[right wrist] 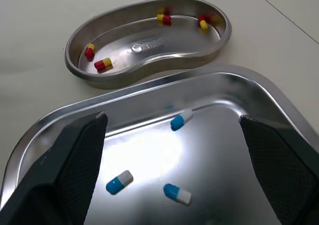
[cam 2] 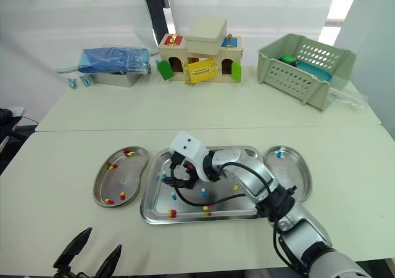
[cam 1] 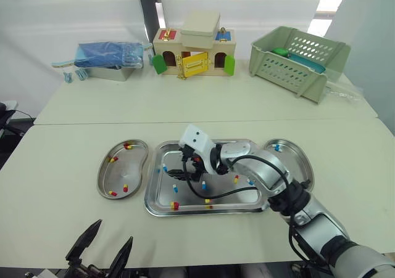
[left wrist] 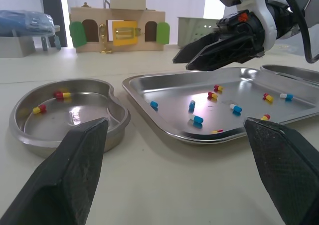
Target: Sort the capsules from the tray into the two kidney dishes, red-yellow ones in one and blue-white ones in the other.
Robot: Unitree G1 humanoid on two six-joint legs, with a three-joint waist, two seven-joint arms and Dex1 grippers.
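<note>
Blue-white capsules [right wrist: 119,181]; dish [right wrist: 130,76] stamp [right wrist: 147,46] illegible

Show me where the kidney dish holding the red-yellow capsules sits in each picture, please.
Left eye view: the kidney dish lies on the robot's left of the tray.
Right eye view: the kidney dish is in the same place, left of the tray.
Left wrist view: the kidney dish lies beside the tray's corner.
Right wrist view: the kidney dish lies just beyond the tray's rim.
Shared landmark: the tray, alongside the kidney dish in all four.
</note>
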